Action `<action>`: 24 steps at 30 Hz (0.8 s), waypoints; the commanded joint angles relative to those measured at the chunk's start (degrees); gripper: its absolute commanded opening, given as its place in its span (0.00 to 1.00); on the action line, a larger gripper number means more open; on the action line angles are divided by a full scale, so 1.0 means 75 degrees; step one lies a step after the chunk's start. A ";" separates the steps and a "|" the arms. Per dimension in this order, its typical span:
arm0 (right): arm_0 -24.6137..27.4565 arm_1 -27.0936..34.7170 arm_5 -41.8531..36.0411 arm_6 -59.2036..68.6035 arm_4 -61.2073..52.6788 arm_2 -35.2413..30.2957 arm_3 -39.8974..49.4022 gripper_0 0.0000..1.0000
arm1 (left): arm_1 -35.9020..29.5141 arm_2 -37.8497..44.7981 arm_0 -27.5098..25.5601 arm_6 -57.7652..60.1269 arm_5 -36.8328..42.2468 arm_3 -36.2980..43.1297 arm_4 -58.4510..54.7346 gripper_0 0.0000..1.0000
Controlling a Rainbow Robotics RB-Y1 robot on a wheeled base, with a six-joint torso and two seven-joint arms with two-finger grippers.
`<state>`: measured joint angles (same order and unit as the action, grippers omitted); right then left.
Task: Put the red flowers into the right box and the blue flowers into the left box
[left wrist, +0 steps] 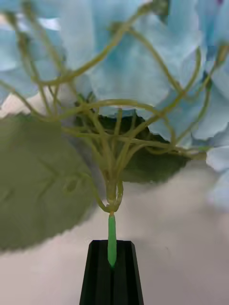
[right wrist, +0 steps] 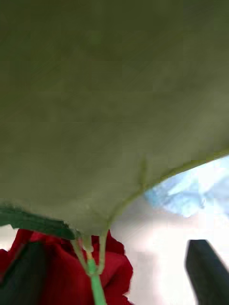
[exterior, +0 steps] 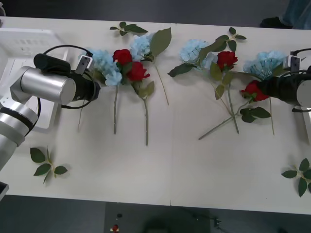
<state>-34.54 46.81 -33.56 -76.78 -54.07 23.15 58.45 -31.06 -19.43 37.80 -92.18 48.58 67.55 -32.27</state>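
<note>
Overhead, the left gripper (exterior: 95, 83) sits near the desk's (exterior: 170, 160) left edge, beside the left box (exterior: 19, 48), at a blue flower (exterior: 108, 68) touching two red roses (exterior: 130, 65). The right gripper (exterior: 260, 87) is at the right edge against a red rose (exterior: 253, 90), below another blue cluster (exterior: 265, 63).

From the right wrist, a big green leaf (right wrist: 109, 105) hangs over a red bloom (right wrist: 67, 271); the black fingers (right wrist: 207, 271) stand apart on either side of the bloom.

From the left wrist, the black fingers (left wrist: 112, 279) are pressed together on the green stem (left wrist: 111, 243) of the blue hydrangea cluster (left wrist: 119, 71).
</note>
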 commanded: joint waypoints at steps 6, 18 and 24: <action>-0.0234 0.0111 0.0103 0.0218 0.0038 -0.0110 0.0000 0.00 | -0.1905 0.0610 0.0151 0.0338 -0.0067 0.1200 -0.1357 0.00; -0.0234 0.0111 0.0162 0.0265 -0.0103 -0.0169 0.0035 0.00 | -0.4073 0.2872 -0.1548 -0.0928 -0.0067 0.1270 -0.3853 0.00; -0.0223 0.0345 -0.0025 0.0265 -0.0420 -0.0368 0.0305 0.00 | -0.4272 0.3563 -0.2286 -0.1643 -0.0067 0.1259 -0.4252 0.20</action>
<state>-34.56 46.87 -32.87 -76.78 -55.72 22.55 58.35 -61.25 8.38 20.71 -102.72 48.57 75.81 -63.82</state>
